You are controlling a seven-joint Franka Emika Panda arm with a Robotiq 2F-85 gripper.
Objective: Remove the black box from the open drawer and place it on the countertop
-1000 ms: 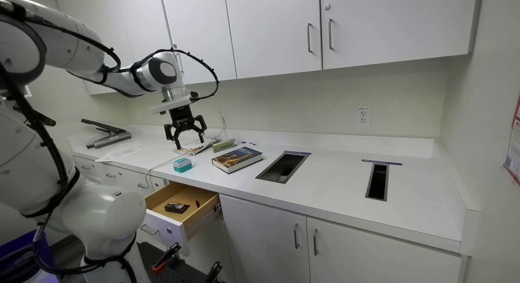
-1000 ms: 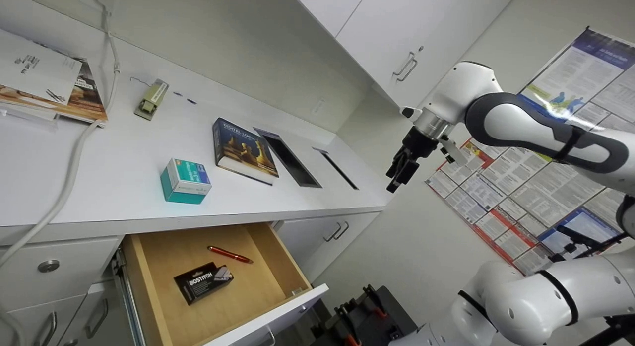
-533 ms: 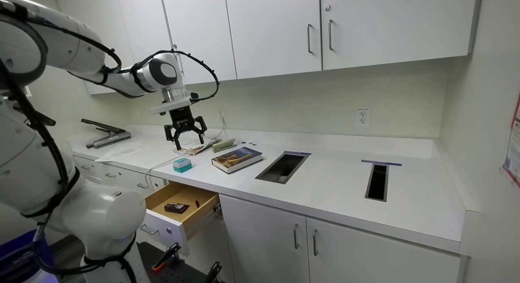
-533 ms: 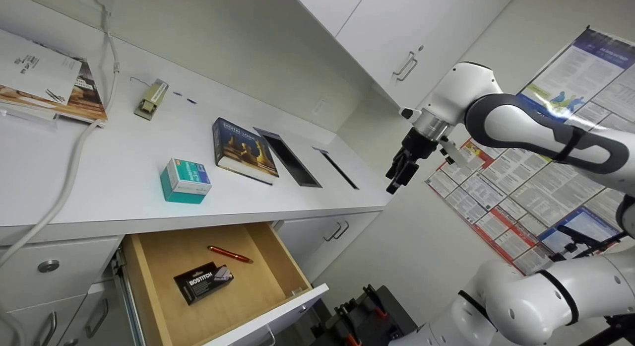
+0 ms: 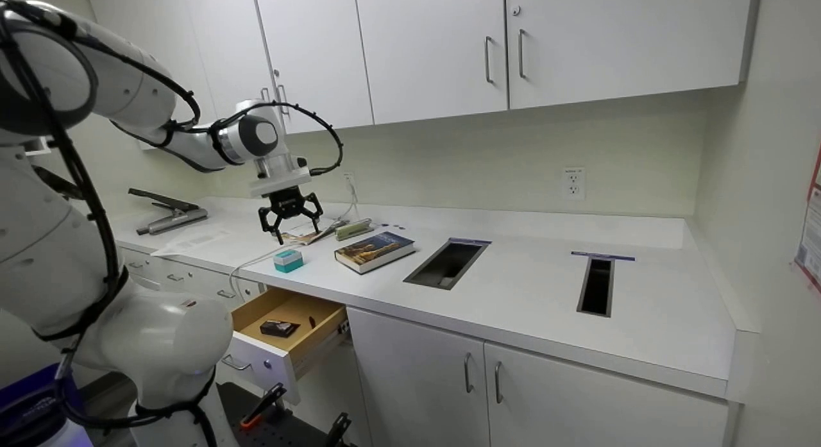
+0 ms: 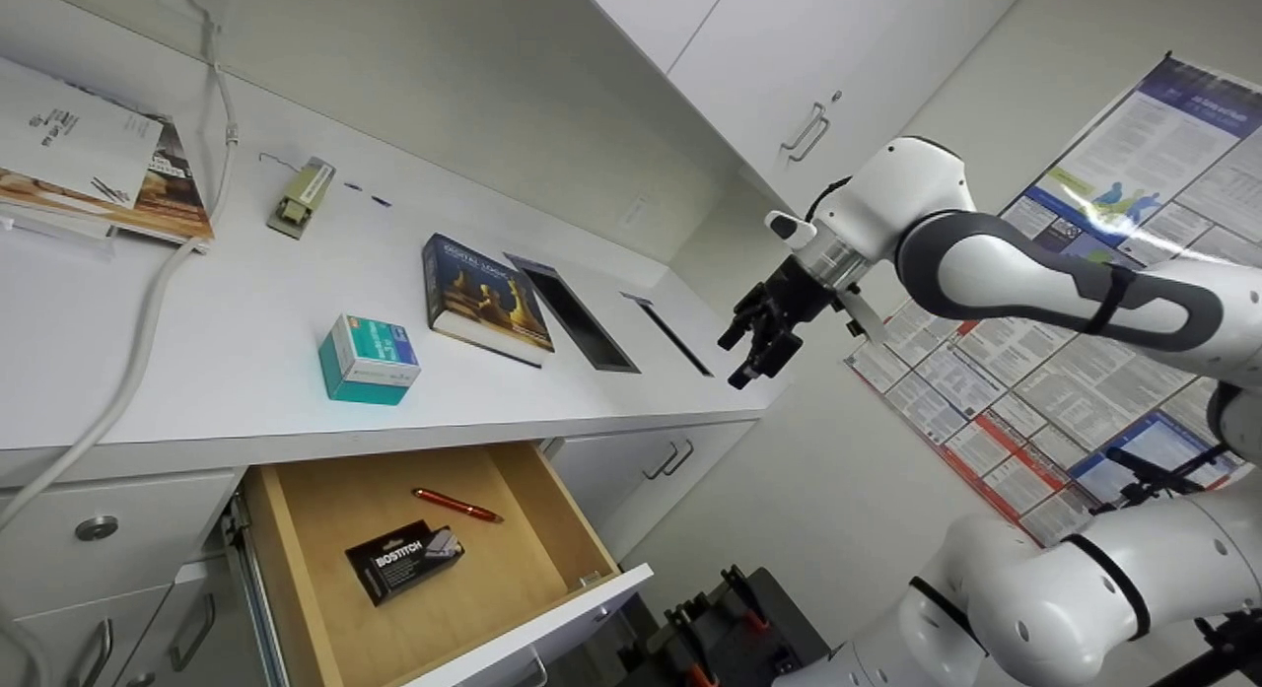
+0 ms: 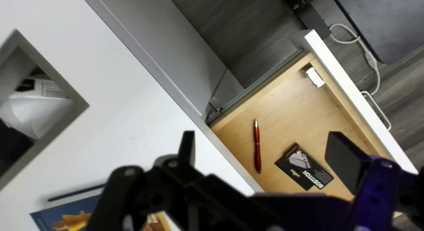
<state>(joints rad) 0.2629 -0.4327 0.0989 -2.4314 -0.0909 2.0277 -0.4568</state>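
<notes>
The black box (image 5: 279, 328) with white BOSTITCH lettering lies flat in the open wooden drawer (image 5: 296, 308). The box also shows in an exterior view (image 6: 399, 561) and in the wrist view (image 7: 304, 166). My gripper (image 5: 298, 235) is open and empty, high above the box and drawer. It also shows in an exterior view (image 6: 735, 364). In the wrist view the fingers (image 7: 261, 138) are wide apart, with the box seen far below between them, closer to the right finger. The white countertop (image 6: 266, 303) runs behind and above the drawer.
A red pen (image 6: 456, 505) lies in the drawer beside the box. On the countertop are a teal and white box (image 6: 370, 360), a thick book (image 6: 485, 298), a green stapler-like tool (image 6: 301, 196) and a cable (image 6: 148, 332). Two rectangular cutouts (image 5: 447, 264) open the counter. Cabinets (image 5: 430, 49) hang above.
The arm has moved in the last half second. My gripper is somewhat lower, and in an exterior view it has shifted left. It stays open. The black box and drawer have not moved.
</notes>
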